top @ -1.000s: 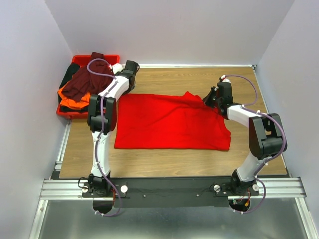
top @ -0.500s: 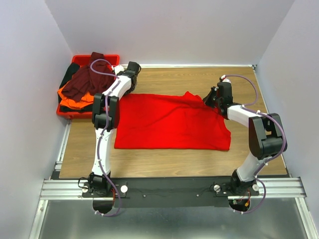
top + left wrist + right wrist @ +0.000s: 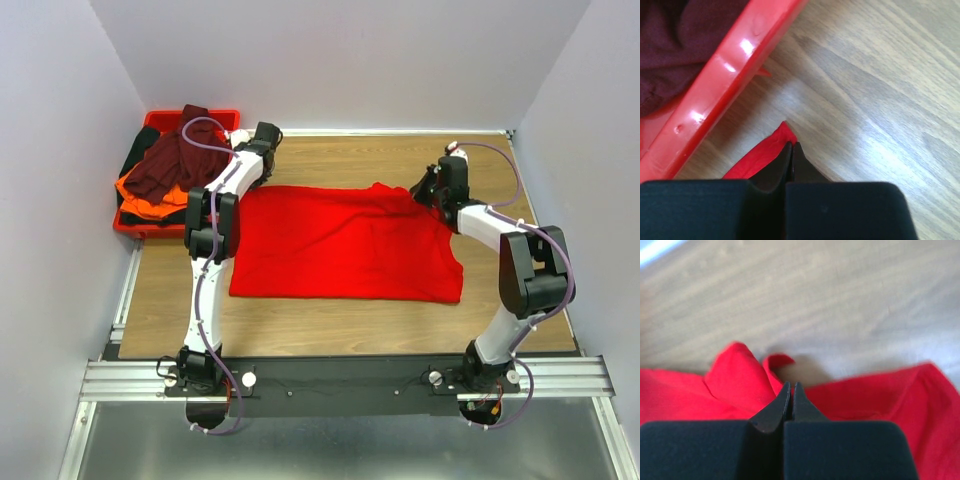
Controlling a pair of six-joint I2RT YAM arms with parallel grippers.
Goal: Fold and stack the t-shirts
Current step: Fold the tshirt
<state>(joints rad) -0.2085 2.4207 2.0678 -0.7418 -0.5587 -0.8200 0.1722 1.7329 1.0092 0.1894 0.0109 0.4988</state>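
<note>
**While it is pinched at both far corners, the bright red t-shirt is spread on the surface**

At the far left, a heap of cloth is held in a red tray. The dark maroon t-shirt is piled on top, the orange t-shirt is seen beneath it, and the black t-shirt shows at the left edge. Just right of the tray, the left end effector is lowered close to the wood with its jaws pressed together, and the red shirt's far-left corner is gripped at the tips. The bright red t-shirt is laid mostly flat across the middle, between the two arms. At its far-right corner the right end effector is likewise closed tight — a raised fold of red cloth is caught between its tips, and the fabric beside it is bunched.
</note>
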